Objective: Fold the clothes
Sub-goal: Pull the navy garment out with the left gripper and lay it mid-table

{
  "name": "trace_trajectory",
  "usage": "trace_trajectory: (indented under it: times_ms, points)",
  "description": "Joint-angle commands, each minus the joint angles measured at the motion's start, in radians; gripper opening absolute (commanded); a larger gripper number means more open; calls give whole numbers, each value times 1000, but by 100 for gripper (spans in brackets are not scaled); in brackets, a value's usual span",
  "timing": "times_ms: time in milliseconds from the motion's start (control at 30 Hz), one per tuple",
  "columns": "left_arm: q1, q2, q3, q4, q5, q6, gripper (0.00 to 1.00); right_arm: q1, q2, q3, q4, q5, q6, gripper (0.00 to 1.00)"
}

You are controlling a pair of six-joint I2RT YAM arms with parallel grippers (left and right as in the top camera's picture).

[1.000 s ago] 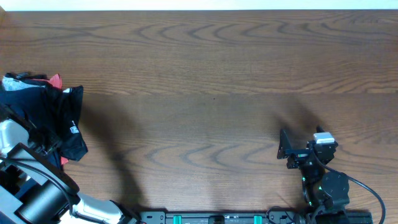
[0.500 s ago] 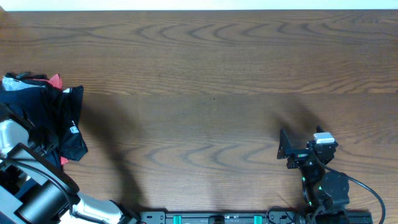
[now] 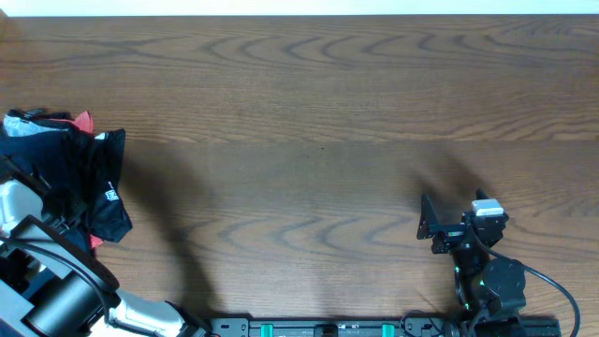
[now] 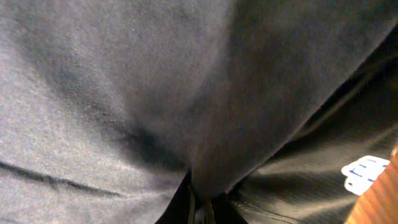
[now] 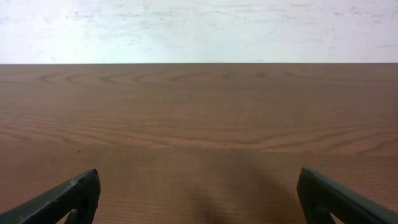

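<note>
The clothes [image 3: 89, 168] lie in a crumpled heap at the table's far left: a dark navy garment with a small white label [image 3: 110, 196] and a bit of red fabric [image 3: 84, 121] showing at the top. My left gripper [image 3: 64, 221] is down in the near side of the heap. In the left wrist view dark fabric [image 4: 155, 93] fills the frame, and a fold of it is pinched between the shut jaws of the left gripper [image 4: 200, 210]. My right gripper [image 3: 432, 228] stands open near the front right, empty, with bare wood between the fingers of the right gripper [image 5: 199, 199].
The wooden table [image 3: 318, 122] stretches from the heap to the right arm's base [image 3: 491, 281]. A white wall [image 5: 199, 28] rises behind the far edge. The left arm's body [image 3: 47, 281] fills the front left corner.
My left gripper has closed on a fold of the dark garment. The heap and the right arm have not visibly moved.
</note>
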Motion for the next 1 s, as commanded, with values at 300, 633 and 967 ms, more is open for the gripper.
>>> trace_trajectory:
  times_ms: [300,633,967]
  points:
    - [0,-60,23,4,117,-131,6,9,-6,-3,-2,-3,-16,99]
    - [-27,-382,29,31,117,-292,6,9,-6,-3,-2,-3,-16,99]
    - [-311,-640,29,16,117,-316,6,9,-6,-3,-2,-3,-16,99]
